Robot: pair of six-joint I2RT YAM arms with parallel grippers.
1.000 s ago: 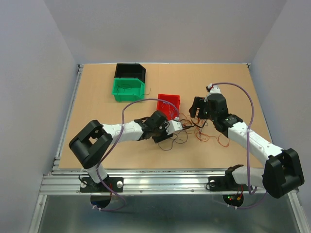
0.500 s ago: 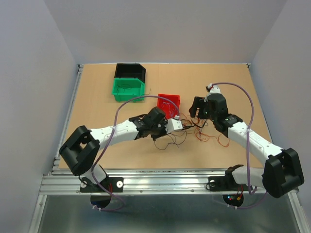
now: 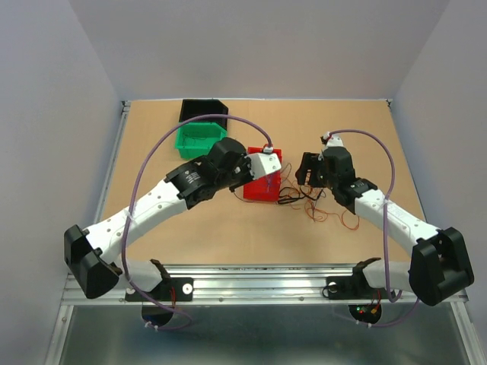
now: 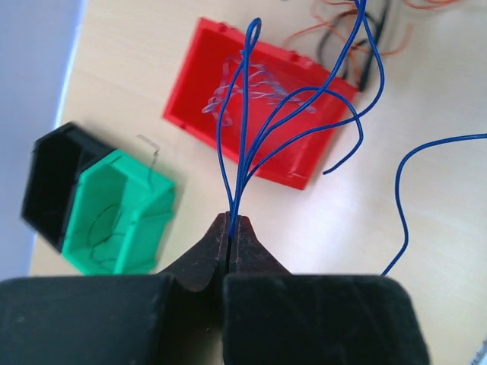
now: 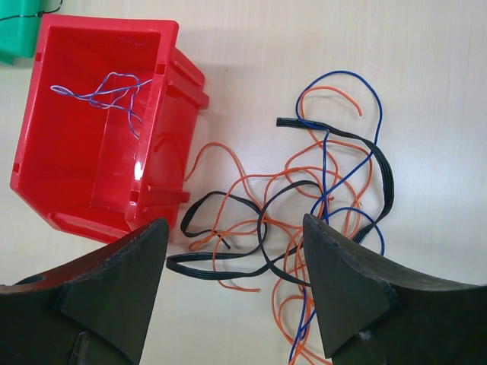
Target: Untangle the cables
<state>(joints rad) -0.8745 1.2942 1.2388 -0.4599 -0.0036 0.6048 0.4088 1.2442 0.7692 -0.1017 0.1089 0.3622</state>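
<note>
Table: light wood (image 3: 190, 236), with both arm bases at its near edge.
Left arm: stretched out long from the near left corner toward the middle of the table.
Left gripper (image 4: 230, 225): pinched tight on a few blue cable strands (image 4: 233, 199), and the two fingertips meet with the strands between them.
Blue cable strands: they fan out from the pinch in long loops, cross above the red bin in the left wrist view, and run toward the pile of orange and black wire at that view's top right. One loose blue end curls off to the right.
Right gripper (image 5: 234, 228): spread wide with nothing between the fingers (image 5: 114, 289), and it hangs over the cable tangle.
Cable tangle (image 5: 304, 213): orange, black and blue wires looped through each other. It lies flat on the table, mid-table, just to the right of the red bin and right of the left gripper.
Black strands: flat and ribbon-like, their nearest loops almost at the red bin's wall.
Red bin (image 5: 163, 152): it sits between the two grippers and holds a small pale purple wire (image 5: 103, 95) on its floor.
Green bin (image 4: 152, 220): farther back and to the left, with a thin dark wire inside.
Black bin (image 4: 46, 190): directly behind the green bin and touching it, nearest the far edge.
</note>
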